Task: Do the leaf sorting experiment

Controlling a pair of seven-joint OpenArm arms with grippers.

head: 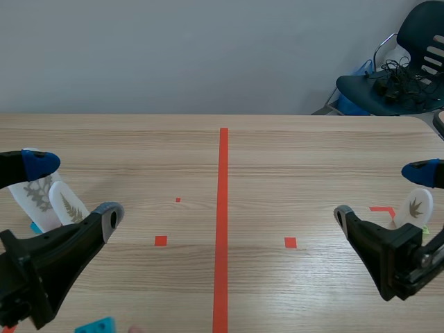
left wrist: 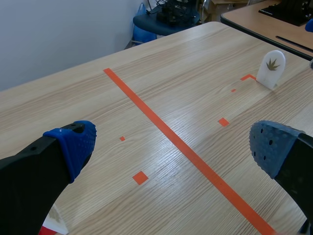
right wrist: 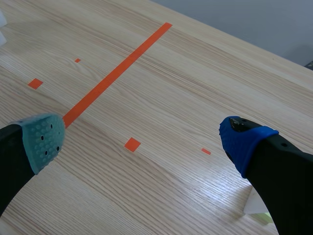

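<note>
Two white cards printed with leaves stand at the table's left: a pale grey leaf card and a fern-like leaf card. My left gripper is open just in front of them, holding nothing. A third white card with a spiky brown leaf stands at the right beside an orange corner mark. My right gripper is open next to it, empty. The left wrist view shows that spiky-leaf card far ahead of the open left gripper. In the right wrist view the open gripper has a white card edge beside its blue finger.
An orange tape line runs down the middle of the wooden table. A blue block is at the near edge, right of the left arm. A dark chair with cables stands beyond the far right corner.
</note>
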